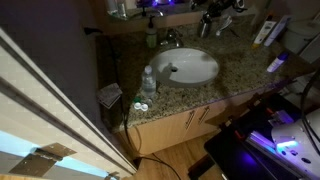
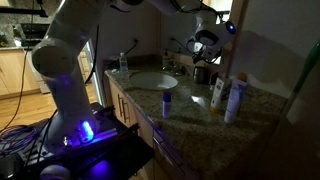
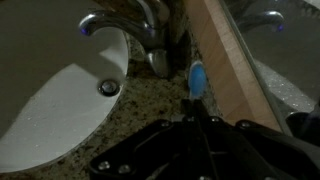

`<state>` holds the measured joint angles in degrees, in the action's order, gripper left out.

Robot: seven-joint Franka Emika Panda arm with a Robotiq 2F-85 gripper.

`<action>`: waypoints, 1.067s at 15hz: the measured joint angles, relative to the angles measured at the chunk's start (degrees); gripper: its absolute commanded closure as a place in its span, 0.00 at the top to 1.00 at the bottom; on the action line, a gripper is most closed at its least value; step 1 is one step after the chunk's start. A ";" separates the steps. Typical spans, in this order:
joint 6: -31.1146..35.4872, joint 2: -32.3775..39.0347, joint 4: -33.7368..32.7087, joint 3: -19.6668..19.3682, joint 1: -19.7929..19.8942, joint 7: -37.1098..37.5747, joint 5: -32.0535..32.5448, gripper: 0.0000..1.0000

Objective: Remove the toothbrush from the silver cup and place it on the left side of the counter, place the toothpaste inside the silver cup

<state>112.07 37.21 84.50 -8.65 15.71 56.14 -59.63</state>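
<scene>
In the wrist view my gripper (image 3: pixel 193 112) is shut on the toothbrush (image 3: pixel 197 78), whose blue end sticks out past the fingertips. A small grey cylinder beneath the faucet is part of the faucet itself (image 3: pixel 158 62), just beyond the brush. In both exterior views the gripper (image 1: pixel 213 18) (image 2: pixel 205 45) hangs at the back of the counter (image 1: pixel 240 75) by the faucet, over a dark cup (image 2: pixel 201 73). Upright tubes (image 2: pixel 217 93) (image 2: pixel 235 98) stand on the counter; I cannot tell which is the toothpaste.
The white oval sink (image 1: pixel 188 66) fills the counter's middle, with the faucet (image 3: pixel 130 30) behind it. A green soap bottle (image 1: pixel 151 38) and a clear bottle (image 1: pixel 148 82) stand left of the sink. A wooden strip (image 3: pixel 225 70) runs close beside the gripper. A small container (image 2: pixel 166 102) stands near the front edge.
</scene>
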 measured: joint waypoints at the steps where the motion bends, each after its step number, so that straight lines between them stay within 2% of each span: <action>1: 0.00 0.00 0.00 0.00 0.01 -0.10 -0.01 0.01; 8: -2.46 -3.18 -0.62 -0.29 0.71 -2.65 0.02 0.01; 11: -7.19 -6.98 -0.67 -1.06 1.34 -4.12 1.23 0.01; 16: -19.70 -14.92 -0.84 -3.13 1.62 -6.66 9.04 0.01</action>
<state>92.38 22.29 83.67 -11.78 17.33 49.47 -50.59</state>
